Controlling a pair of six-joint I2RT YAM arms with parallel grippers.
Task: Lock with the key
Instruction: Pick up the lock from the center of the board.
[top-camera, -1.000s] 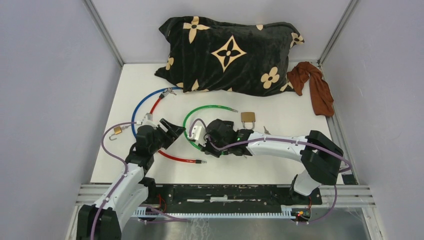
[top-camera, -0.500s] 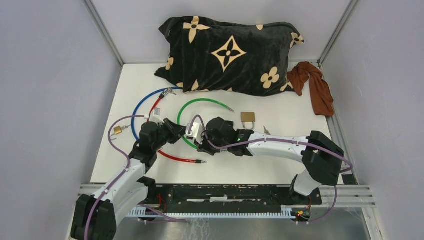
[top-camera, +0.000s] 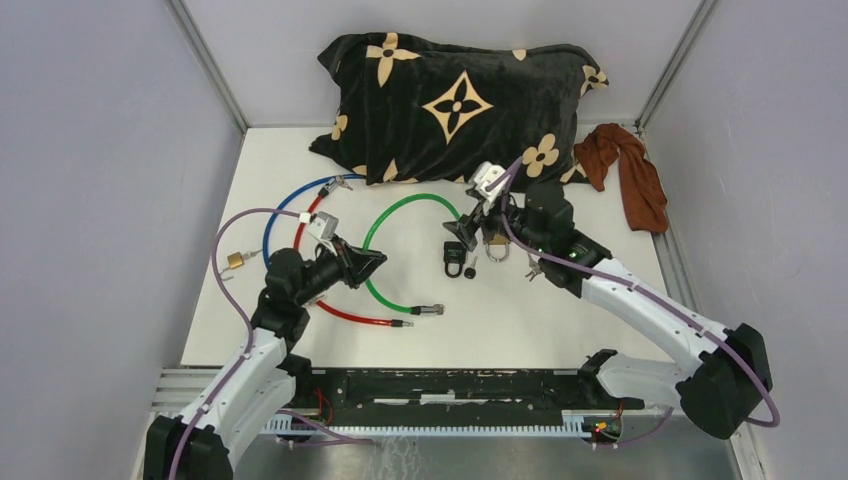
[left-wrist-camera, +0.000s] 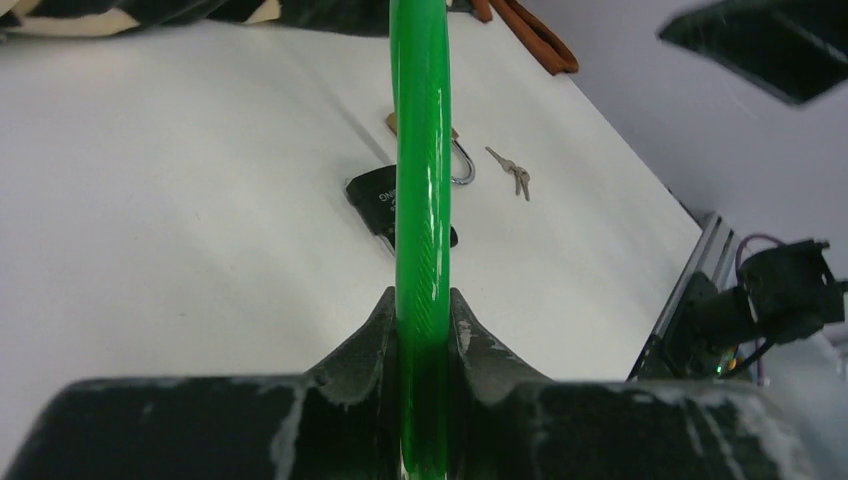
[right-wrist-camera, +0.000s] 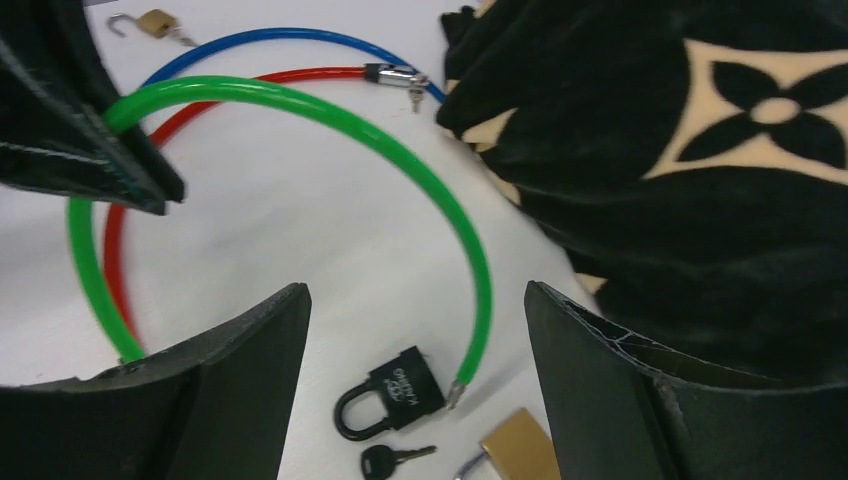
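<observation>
A black padlock (right-wrist-camera: 395, 392) with its shackle closed lies flat on the white table, and a black-headed key (right-wrist-camera: 395, 458) lies loose just beside it. My right gripper (right-wrist-camera: 415, 290) hovers open above them, holding nothing. In the top view the black padlock (top-camera: 455, 255) and key (top-camera: 468, 272) sit just below the right gripper (top-camera: 468, 228). The green cable (top-camera: 400, 200) curves past the padlock, one metal tip ending beside it. My left gripper (left-wrist-camera: 422, 300) is shut on the green cable (left-wrist-camera: 422, 200), at the loop's left side (top-camera: 365, 262).
A brass padlock (top-camera: 495, 243) with closed shackle lies right of the black one, with small keys (top-camera: 532, 268) nearby. Blue (top-camera: 275, 215) and red (top-camera: 345, 312) cables and a small brass padlock (top-camera: 235, 260) lie to the left. A black pillow (top-camera: 460, 110) and brown cloth (top-camera: 635, 175) fill the back.
My left gripper closed on the green cable. My right gripper opened and swung back and right, and the black padlock and key now lie on the table below it.
</observation>
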